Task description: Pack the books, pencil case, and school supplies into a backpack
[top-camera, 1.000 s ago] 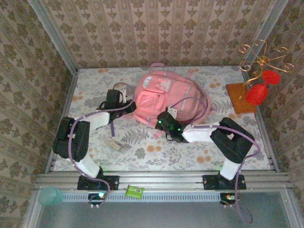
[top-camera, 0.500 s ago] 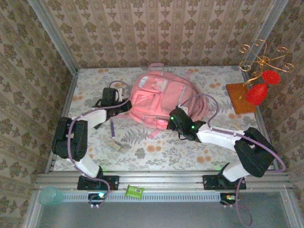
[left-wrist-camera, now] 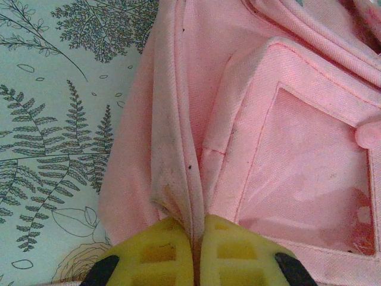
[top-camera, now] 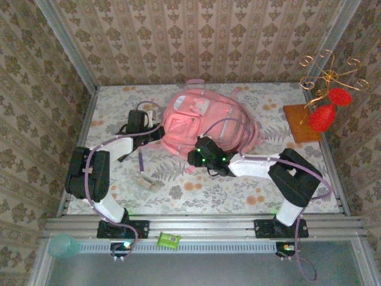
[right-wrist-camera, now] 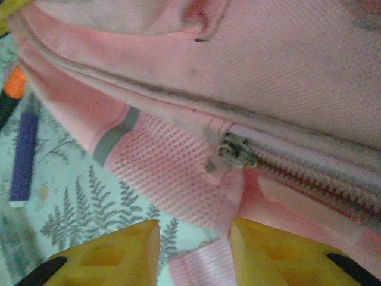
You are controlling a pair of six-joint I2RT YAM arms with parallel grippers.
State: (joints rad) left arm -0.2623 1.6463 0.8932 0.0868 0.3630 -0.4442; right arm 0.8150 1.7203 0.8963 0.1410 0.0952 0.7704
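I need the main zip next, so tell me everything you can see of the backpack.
The backpack is soft pink woven fabric, lying flat mid-table with its front pockets up. It has a window-fronted pocket, a mesh side panel with a grey stripe, and a zip with a metal pull. The left hand is shut on a fold at its edge; a pink strap runs between the fingers of the open right hand.

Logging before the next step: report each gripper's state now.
Left gripper: shut on a fold of the backpack.
Right gripper: open, a pink strap between its fingers.
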